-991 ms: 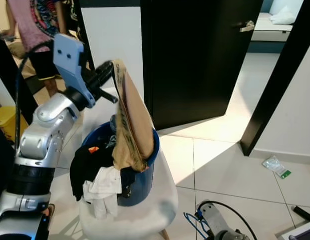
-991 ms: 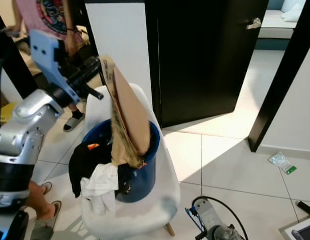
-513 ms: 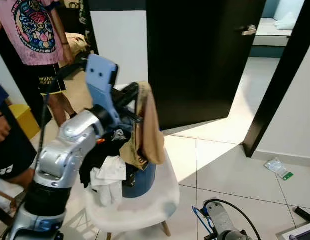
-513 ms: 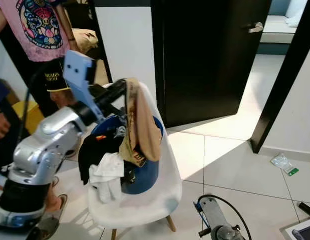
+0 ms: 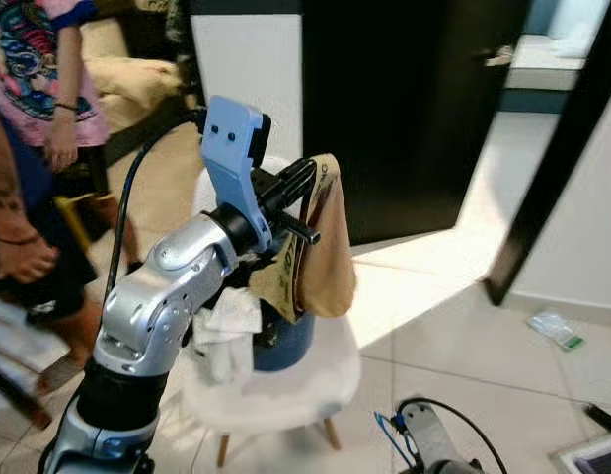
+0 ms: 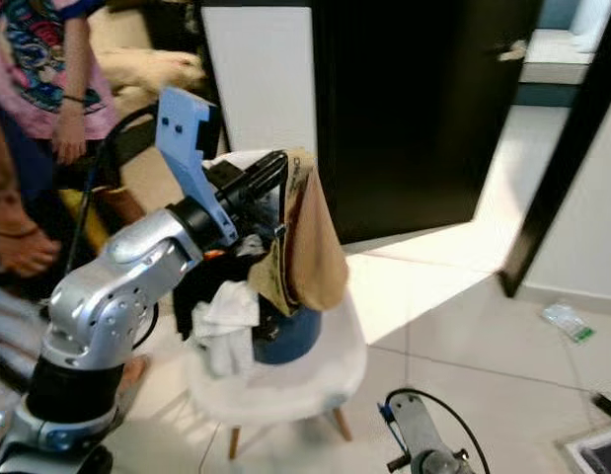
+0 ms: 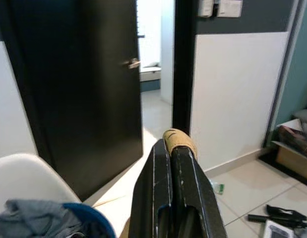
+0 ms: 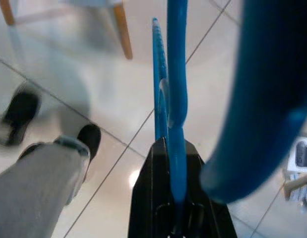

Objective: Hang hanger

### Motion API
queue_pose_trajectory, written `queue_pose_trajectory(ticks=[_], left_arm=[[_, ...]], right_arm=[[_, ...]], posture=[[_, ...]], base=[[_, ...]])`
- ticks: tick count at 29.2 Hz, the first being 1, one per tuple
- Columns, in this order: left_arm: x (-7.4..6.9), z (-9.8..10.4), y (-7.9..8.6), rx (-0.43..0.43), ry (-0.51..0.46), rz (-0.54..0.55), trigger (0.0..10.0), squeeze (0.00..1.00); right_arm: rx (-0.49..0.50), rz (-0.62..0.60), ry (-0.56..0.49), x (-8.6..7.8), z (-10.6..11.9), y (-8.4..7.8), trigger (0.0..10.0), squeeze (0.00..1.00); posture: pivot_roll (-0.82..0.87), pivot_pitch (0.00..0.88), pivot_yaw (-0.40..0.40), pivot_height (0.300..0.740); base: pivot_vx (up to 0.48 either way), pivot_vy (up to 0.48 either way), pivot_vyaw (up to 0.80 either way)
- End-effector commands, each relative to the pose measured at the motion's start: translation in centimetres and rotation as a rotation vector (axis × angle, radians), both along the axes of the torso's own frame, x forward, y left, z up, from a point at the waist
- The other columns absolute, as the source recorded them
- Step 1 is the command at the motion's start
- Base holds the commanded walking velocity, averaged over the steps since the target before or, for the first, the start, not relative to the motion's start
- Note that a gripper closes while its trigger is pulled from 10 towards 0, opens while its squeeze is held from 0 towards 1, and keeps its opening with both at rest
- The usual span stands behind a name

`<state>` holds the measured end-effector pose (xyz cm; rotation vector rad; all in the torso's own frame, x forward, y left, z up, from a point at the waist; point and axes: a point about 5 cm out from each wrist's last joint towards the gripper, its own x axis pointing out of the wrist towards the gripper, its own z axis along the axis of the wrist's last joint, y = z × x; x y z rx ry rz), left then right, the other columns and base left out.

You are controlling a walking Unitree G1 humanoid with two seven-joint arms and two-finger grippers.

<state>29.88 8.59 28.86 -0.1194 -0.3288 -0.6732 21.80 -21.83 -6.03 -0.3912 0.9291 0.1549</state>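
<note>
A pale tiled floor (image 5: pixel 453 326) before a black door (image 5: pixel 404 99); the left gripper (image 5: pixel 307 178), jaws clamped on a tan garment (image 5: pixel 325 257), holds it above the white chair (image 5: pixel 285 380); low beside that chair the right gripper (image 8: pixel 170 148) grips, apparently, the blue hanger (image 8: pixel 175 74); hanging remains undone.

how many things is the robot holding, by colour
tan: 1, the garment clamped in the left hand, above the blue bucket on the white chair
blue: 1, the hanger clamped in the right hand
total: 2
</note>
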Motion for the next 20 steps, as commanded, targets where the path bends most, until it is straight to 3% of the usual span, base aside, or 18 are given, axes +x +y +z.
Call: queue_pose_trajectory(ticks=[1,20], left_arm=[[0.1,-0.5,-0.2,0.014,0.022,0.001,10.0,0.00],[-0.5,-1.8,-1.6,0.031,0.068,-0.052,10.0,0.00]], right_arm=[[0.005,-0.005,-0.001,-0.1,-0.1,0.2,10.0,0.00],[0.002,-0.001,0.000,-0.1,-0.1,0.2,10.0,0.00]], posture=[[-0.01,0.000,-0.001,0.740],[-0.01,0.000,-0.004,0.740]], base=[[-0.322,0.000,0.00],[-0.325,0.000,0.00]])
